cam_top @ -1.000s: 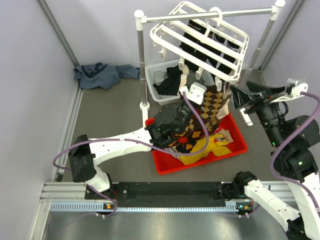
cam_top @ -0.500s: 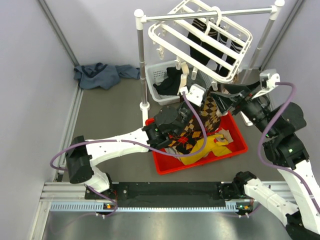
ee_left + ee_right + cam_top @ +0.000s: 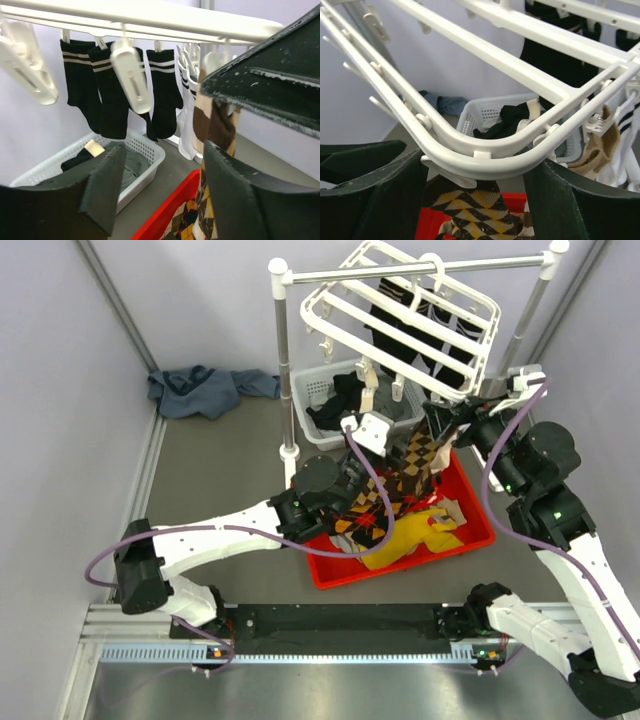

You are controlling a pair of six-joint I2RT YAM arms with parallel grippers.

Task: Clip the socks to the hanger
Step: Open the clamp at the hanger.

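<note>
The white hanger [image 3: 345,315] hangs from the rod, with clips dangling under its bars. One brown and cream argyle sock [image 3: 428,455] hangs from a clip at its near corner, down into the tray. My left gripper [image 3: 392,468] is open just left of that sock [image 3: 216,125], nothing between its fingers [image 3: 102,190]. My right gripper [image 3: 447,422] is open too, its jaws on either side of the hanger's corner [image 3: 485,162], where a clip [image 3: 455,176] holds the sock's top [image 3: 475,212]. More argyle socks [image 3: 375,515] lie in the tray.
A red tray [image 3: 330,575] holds the loose socks and a yellow cloth [image 3: 415,540]. A white basket [image 3: 320,390] with dark clothes stands behind it. The rack's post [image 3: 283,360] and metal rod [image 3: 400,272] carry the hanger. Black striped socks [image 3: 105,85] hang clipped. A blue cloth [image 3: 205,390] lies back left.
My left gripper has opened, let go of the argyle sock and drawn back to the left. The right arm has swung left to the hanger's near corner. The sock now hangs from a clip.
</note>
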